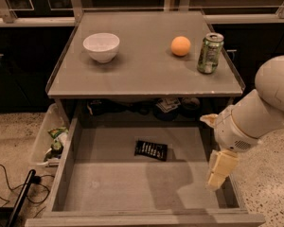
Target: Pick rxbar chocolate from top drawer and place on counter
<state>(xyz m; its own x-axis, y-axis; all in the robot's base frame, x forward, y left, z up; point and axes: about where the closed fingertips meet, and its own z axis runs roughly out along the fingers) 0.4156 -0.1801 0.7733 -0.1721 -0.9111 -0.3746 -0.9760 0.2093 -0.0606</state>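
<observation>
Hand [221, 170] above top drawer [109, 188] side wall, empty, fully open; rxbar chocolate [151, 150] lies well to its left: traverse, descend, grip across its width.

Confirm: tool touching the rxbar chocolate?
Apart. Camera view shows bare top drawer floor between the tool, at the drawer's side wall, and the rxbar chocolate.

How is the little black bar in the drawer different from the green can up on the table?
The rxbar chocolate is black and flat; the green can is tall and round. The bar lies down in the top drawer; the can stands upright on the counter. Shared: neither is touched by the gripper, which hangs at the drawer's right side, apart from both.
</observation>
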